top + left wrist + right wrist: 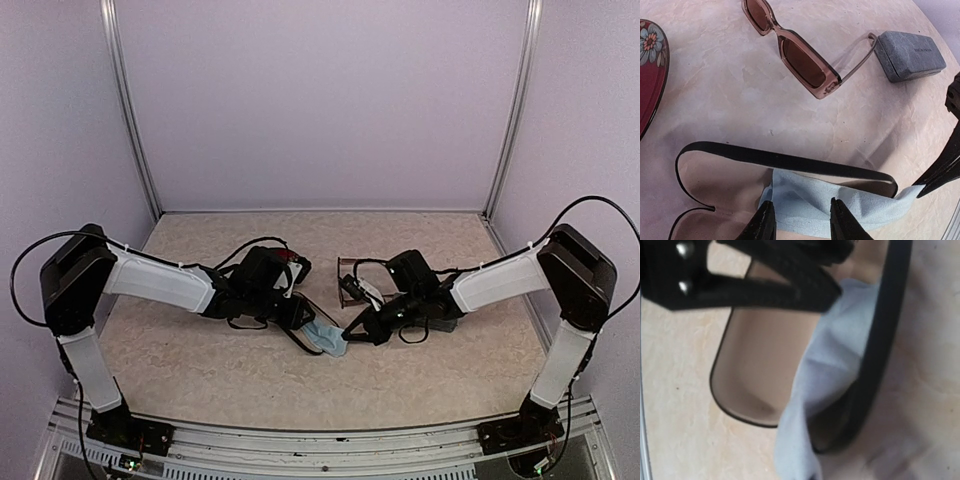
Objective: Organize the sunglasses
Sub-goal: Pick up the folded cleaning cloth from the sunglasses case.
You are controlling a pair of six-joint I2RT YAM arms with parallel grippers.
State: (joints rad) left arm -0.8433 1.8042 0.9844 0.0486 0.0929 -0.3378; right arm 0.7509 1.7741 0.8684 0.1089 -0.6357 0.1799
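The sunglasses (pixel 805 62), the reddish-brown pair, lie unfolded on the table (pixel 715 100) beside the grey case (pixel 910 55). I judge them light, slick and thin-armed, so I'd pinch the frame's corner. My left gripper (pixel 802 212) stands parted over the cloth (pixel 805 200); my right gripper (pixel 929 181) is closed.

Mid-surface, a cloth (pixel 810 200) lies partly in an open case (pixel 780 161). Behind them, toward the far edge, lie sunglasses (pixel 800 60), a closed case (pixel 910 54) to their right, a second open case (pixel 650 75) to their left.
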